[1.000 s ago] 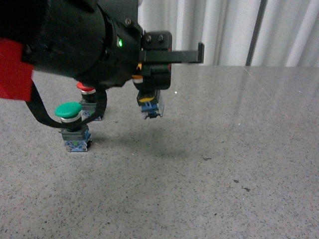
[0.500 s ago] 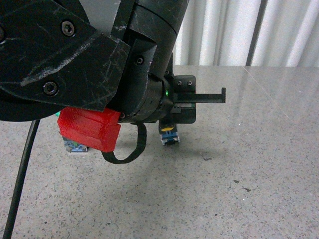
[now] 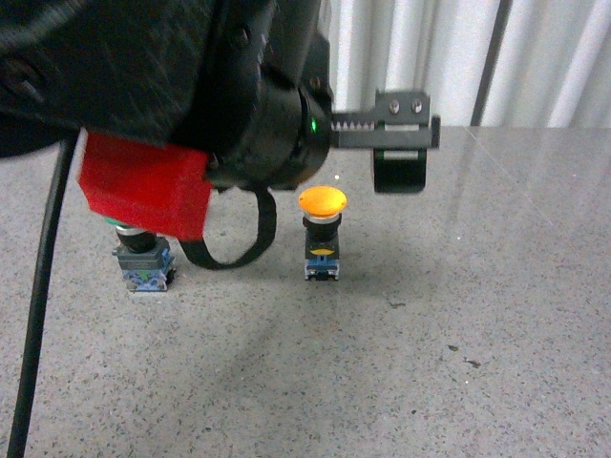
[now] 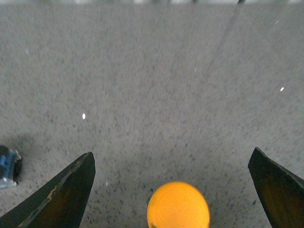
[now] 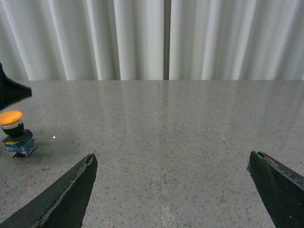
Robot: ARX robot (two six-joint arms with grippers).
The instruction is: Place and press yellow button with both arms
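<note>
The yellow button (image 3: 322, 202) stands upright on the grey stone table, free of any grip. My left gripper (image 3: 402, 153) is open and hangs just above and behind it. In the left wrist view the yellow cap (image 4: 178, 205) sits below the gap of the open left gripper (image 4: 171, 154), touching neither finger. My right gripper (image 5: 171, 159) is open and empty over bare table, well away from the yellow button (image 5: 12, 119), which shows at the edge of its view. The right arm does not show in the front view.
The left arm's red block (image 3: 143, 186) and black cable loop (image 3: 229, 250) hide most of another button, whose base (image 3: 143, 265) stands left of the yellow one. A button base (image 4: 8, 166) shows in the left wrist view. White curtains (image 5: 161, 38) stand behind the table.
The left gripper carried the yellow button to the right, set it upright on the table, opened and rose clear of it.
</note>
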